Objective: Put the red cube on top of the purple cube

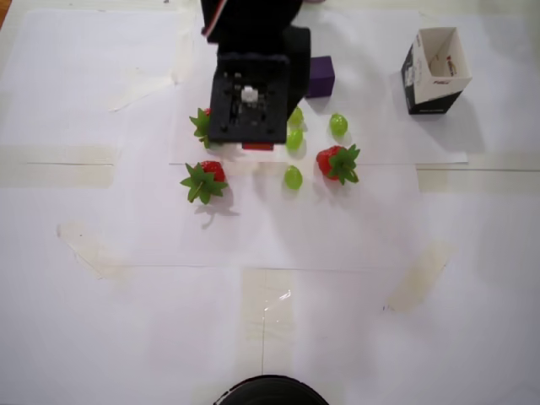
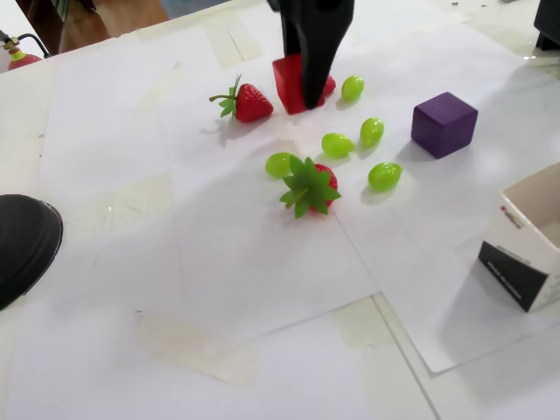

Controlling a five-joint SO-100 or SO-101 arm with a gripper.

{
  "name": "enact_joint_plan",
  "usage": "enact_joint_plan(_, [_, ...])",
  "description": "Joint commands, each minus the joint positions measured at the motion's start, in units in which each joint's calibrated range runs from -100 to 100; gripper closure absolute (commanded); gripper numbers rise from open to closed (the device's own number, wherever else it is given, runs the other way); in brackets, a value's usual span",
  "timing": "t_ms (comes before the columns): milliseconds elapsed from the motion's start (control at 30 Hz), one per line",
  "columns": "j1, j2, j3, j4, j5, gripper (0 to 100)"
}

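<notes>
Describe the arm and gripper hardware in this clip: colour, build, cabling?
The arm is matte black plastic with a boxy, square-framed gripper head. In the overhead view a small white part sits at the centre of that frame. Red and white wires show near the arm's top. No markings can be made out.
</notes>
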Motion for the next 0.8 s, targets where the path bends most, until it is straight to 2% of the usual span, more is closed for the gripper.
enact_joint_plan(0, [-0.51,-12.73,-3.42,8.18,1.61,97])
enact_joint_plan(267, [-3.96,-22.79,3.03,10.14,2.10,97])
enact_joint_plan(567, [-9.62,-40.16,25.85,10.06,-0.34,97])
enact_joint_plan(767, [-9.70,-44.88,33.67,8.59,-0.10,98])
